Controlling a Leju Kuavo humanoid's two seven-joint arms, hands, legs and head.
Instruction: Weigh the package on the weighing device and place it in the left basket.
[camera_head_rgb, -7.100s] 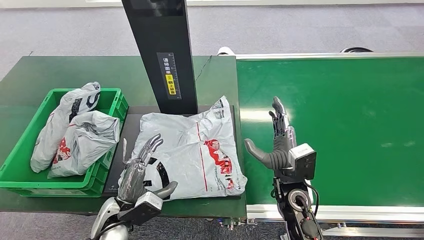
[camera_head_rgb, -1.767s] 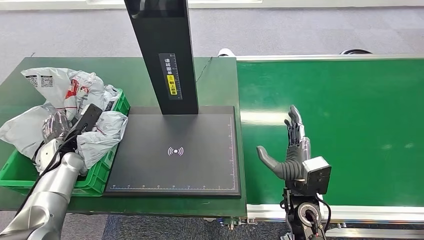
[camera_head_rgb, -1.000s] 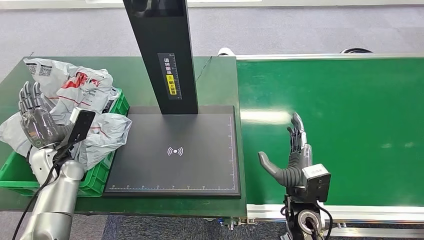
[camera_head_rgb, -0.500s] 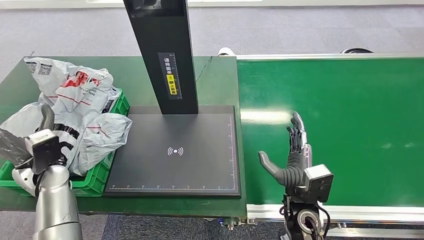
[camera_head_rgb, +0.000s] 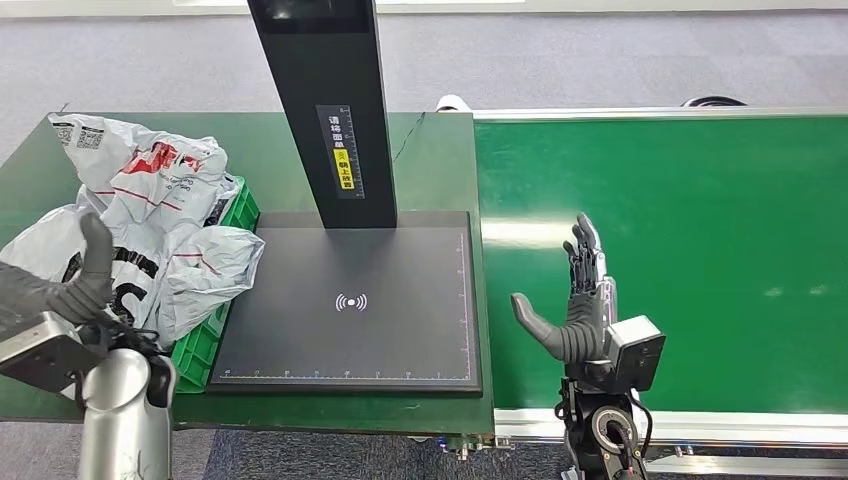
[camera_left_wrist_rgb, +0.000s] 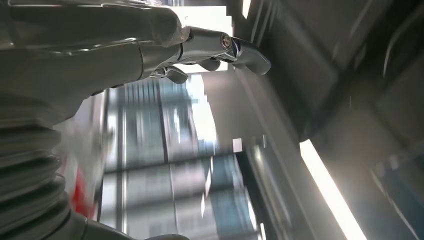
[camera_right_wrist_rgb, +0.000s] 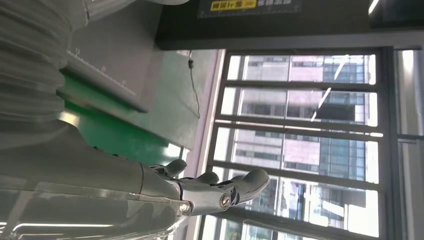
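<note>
crinkled grey plastic package (camera_head_rgb: 150, 190), green ribbed basket (camera_head_rgb: 205, 335)

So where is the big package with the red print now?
In the head view, the package lies on top of the pile in the green basket, left of the black weighing plate.

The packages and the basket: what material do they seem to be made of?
The packages look like thin grey plastic film, slightly glossy: they crumple into soft folds and carry red and black print. The basket looks like rigid green moulded plastic, going by its ribbed wall, though the packages hide most of it.
</note>
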